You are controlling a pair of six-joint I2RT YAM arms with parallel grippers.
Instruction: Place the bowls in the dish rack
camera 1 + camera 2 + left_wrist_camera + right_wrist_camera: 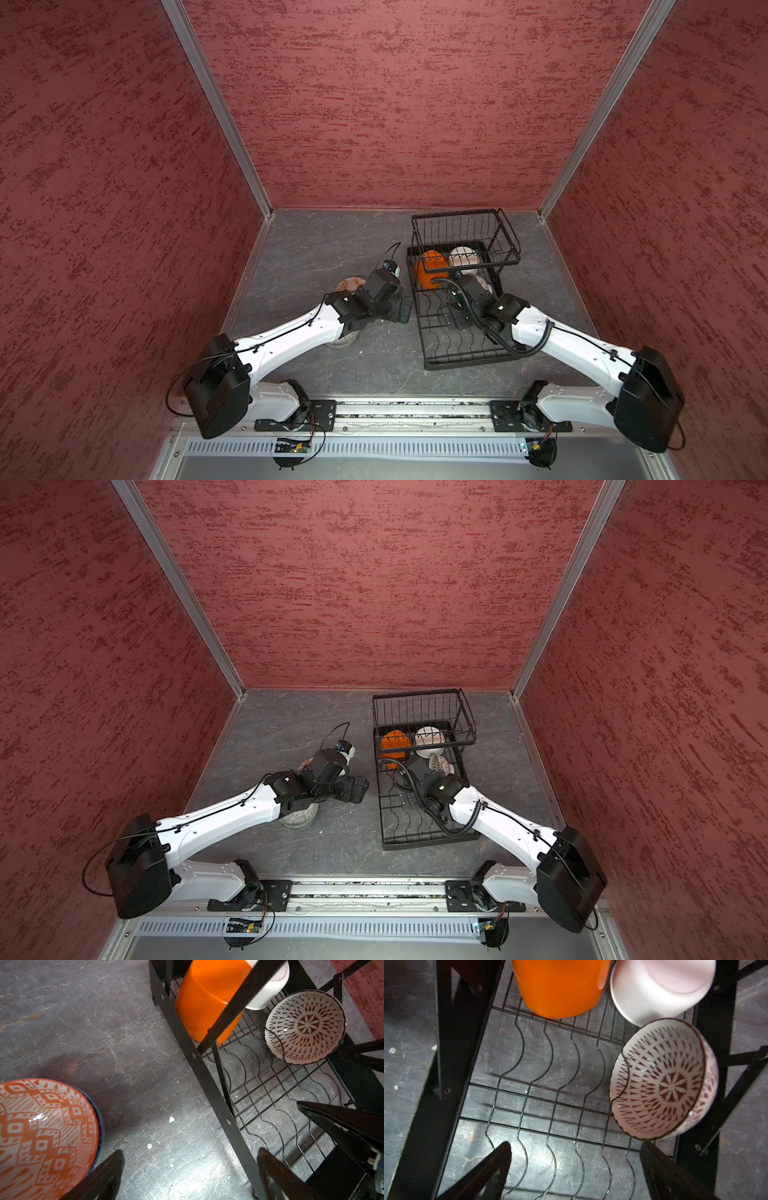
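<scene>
- The black wire two-tier dish rack (469, 362) stands on the right half of the desk, its raised basket at the far end; three bowls already lie in its lower base.
- The plain glossy orange ceramic bowl (560, 987) and the plain white ceramic bowl (654, 991) are tipped side by side at the far end, under the basket; the white bowl patterned in dark red-brown triangles (664, 1082) leans on its side at the rack's right edge; a curved divider wire crosses its rim, which seems to be what stops it rolling.
- The right fingers (488, 1176) hang spread wide over the bare dividers, holding nothing; one finger is close beside the triangle-patterned bowl.
- The left fingers (104, 1180) are equally wide and empty, above the desk between the rack and the white bowl with a red-orange diamond pattern (41, 1136); that bowl sits upright outside the rack, likely the next to be lifted.
- A pale patterned bowl (297, 816) is on the desk too, partly hidden beneath the left arm.
- The desk (104, 1032) is dark grey and marble-veined, with a few white chips (171, 1119); mottled red walls (395, 104) framed by aluminium posts (218, 108) close in three sides.
</scene>
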